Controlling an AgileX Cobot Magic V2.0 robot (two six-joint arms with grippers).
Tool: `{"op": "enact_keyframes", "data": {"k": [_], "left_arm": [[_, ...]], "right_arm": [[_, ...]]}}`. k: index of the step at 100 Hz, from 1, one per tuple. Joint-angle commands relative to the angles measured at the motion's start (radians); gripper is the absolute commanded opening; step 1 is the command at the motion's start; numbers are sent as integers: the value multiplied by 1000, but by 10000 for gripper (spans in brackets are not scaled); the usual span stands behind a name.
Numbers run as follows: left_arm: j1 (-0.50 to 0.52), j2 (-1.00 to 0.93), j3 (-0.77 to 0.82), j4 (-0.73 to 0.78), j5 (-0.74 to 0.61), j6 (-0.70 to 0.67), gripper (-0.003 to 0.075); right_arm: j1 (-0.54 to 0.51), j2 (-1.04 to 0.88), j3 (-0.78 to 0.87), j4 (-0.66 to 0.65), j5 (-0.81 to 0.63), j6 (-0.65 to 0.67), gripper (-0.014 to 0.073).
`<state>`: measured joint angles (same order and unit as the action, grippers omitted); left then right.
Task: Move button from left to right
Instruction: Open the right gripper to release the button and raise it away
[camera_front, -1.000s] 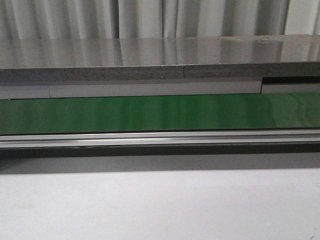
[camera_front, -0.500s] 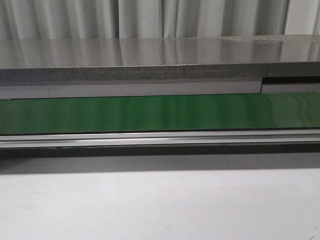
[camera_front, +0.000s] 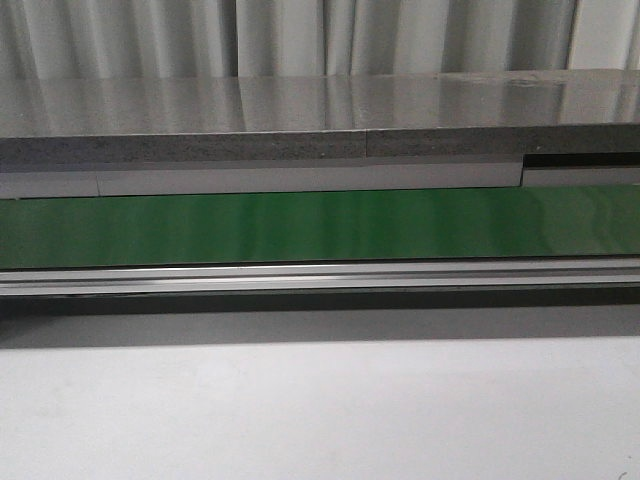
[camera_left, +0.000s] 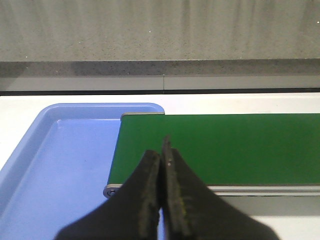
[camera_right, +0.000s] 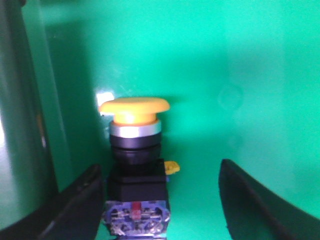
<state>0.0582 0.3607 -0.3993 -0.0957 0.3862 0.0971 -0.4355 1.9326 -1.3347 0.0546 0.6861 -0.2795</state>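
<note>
Left gripper (camera_left: 161, 150) pressed together on nothing over the green belt (camera_left: 225, 145) end beside a blue tray (camera_left: 55, 165), right gripper (camera_right: 162, 200) spread wide, button (camera_right: 135, 160) lower centre of frame, yellow cap pointing up-frame, against its left finger (camera_right: 75, 205), on a green surface (camera_right: 225, 75).

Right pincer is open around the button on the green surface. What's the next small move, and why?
Probably shift the right pincer slightly toward the button, then close. The button lies on its side between the open fingers, against one finger with a wide gap to the other; centring first should keep it from shifting.
</note>
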Motion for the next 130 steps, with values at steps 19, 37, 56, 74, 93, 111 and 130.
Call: {"op": "enact_keyframes", "data": {"k": [19, 37, 56, 74, 93, 111, 130], "left_arm": [[-5, 6, -27, -11, -82, -1, -20], [-5, 6, -27, -11, -82, -1, -20], [-5, 6, -27, -11, -82, -1, -20], [-5, 6, -27, -11, -82, -1, -20], [-5, 6, -27, -11, -82, -1, -20], [-5, 6, -27, -11, -82, -1, -20], [-5, 6, -27, -11, -82, -1, -20]], "right_arm": [[-2, -62, -32, 8, -17, -10, 521], [0, -106, -41, 18, -18, -8, 521], [9, -193, -52, 91, -30, -8, 521], [80, -289, -52, 112, -49, -8, 521], [202, -370, -49, 116, -58, -8, 519], [324, -437, -29, 116, -49, -8, 519], [406, -527, 53, 120, -71, -5, 519]]}}
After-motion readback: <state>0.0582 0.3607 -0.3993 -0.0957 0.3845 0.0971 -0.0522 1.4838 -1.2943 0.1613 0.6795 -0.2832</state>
